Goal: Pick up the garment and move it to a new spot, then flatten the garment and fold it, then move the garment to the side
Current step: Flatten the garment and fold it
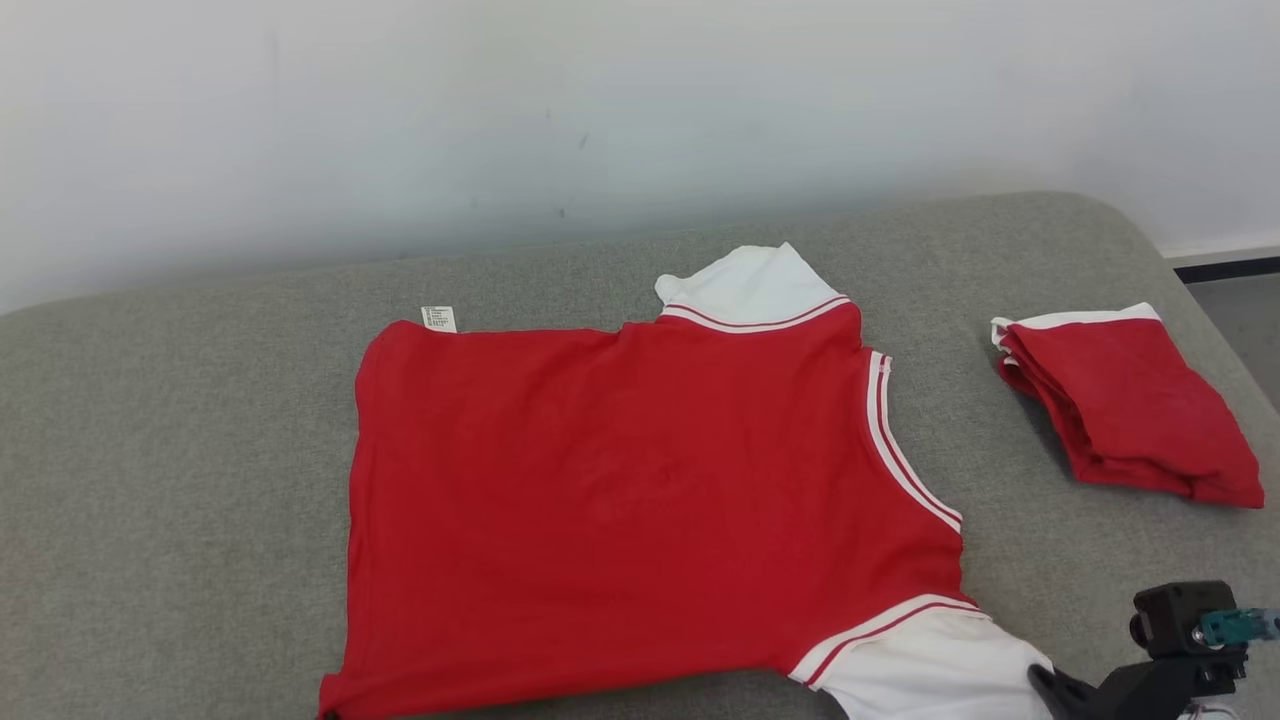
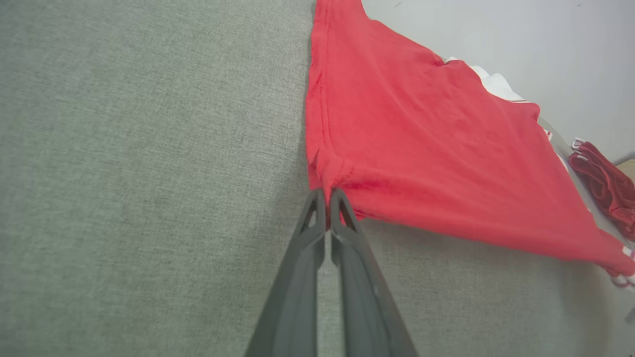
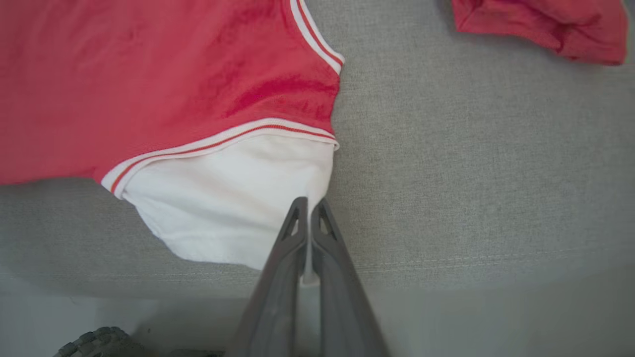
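My left tool point(image 2: 327, 194) pinches the hem corner point(image 2: 333, 171) of the garment point(image 1: 640, 500), right tool point(image 3: 308, 202) the white sleeve point(image 3: 233, 208); I should lift both evenly

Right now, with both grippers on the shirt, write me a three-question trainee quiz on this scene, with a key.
1. True or false: the right gripper is shut on the white sleeve of the spread garment.
2. What does the left gripper pinch? A the white sleeve; B the red hem corner; C nothing.
3. Fill in: the folded red garment lies to the robot's ___ of the spread garment.
Key: 1 true; 2 B; 3 right.
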Available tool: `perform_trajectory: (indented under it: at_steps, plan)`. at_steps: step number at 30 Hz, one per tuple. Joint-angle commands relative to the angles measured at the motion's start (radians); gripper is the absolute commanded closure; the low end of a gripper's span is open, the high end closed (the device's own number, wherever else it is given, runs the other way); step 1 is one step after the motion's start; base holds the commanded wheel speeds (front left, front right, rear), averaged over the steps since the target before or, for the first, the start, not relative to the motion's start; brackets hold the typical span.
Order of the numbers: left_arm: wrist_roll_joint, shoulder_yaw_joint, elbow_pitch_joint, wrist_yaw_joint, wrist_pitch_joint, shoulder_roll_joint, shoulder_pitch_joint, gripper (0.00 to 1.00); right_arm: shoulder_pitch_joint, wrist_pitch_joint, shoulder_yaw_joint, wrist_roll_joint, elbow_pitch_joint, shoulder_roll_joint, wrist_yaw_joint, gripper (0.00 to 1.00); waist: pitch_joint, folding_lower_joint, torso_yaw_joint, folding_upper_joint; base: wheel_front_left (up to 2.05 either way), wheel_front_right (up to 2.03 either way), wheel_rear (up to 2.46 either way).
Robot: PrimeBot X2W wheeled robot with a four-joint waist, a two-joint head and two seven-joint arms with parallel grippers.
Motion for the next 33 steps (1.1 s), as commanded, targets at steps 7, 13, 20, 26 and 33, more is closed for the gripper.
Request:
perform_trajectory:
  at_steps: [7, 13, 20, 26, 33]
  plan:
    - [0.033, -0.024, -0.023, 0.013, 0.017, 0.008, -0.052, 1.0, -0.115, -0.07, 0.069, -0.002, 0.06, -0.076, 0.0, 1.0, 0.019, 0.0, -0.004, 0.0, 0.0, 0.0, 0.0]
    - [0.069, -0.047, 0.023, 0.02, 0.022, -0.003, -0.178, 1.0, -0.286, -0.1, 0.194, 0.037, 0.184, -0.178, 0.0, 1.0, 0.058, 0.0, 0.0, 0.0, 0.0, 0.0, 0.0]
    - [0.1, -0.059, 0.105, 0.04, 0.002, -0.031, -0.313, 1.0, -0.504, -0.208, 0.348, 0.069, 0.327, -0.266, 0.0, 1.0, 0.104, 0.0, 0.01, 0.0, 0.0, 0.0, 0.0]
    - [0.116, -0.059, 0.186, 0.066, -0.019, -0.049, -0.4, 1.0, -0.634, -0.286, 0.427, 0.068, 0.45, -0.299, 0.0, 1.0, 0.14, 0.0, 0.025, 0.0, 0.0, 0.0, 0.0]
    - [0.123, -0.064, 0.251, 0.063, -0.038, -0.057, -0.454, 1.0, -0.737, -0.391, 0.481, 0.053, 0.55, -0.308, 0.0, 1.0, 0.166, 0.0, 0.039, 0.0, 0.0, 0.0, 0.0]
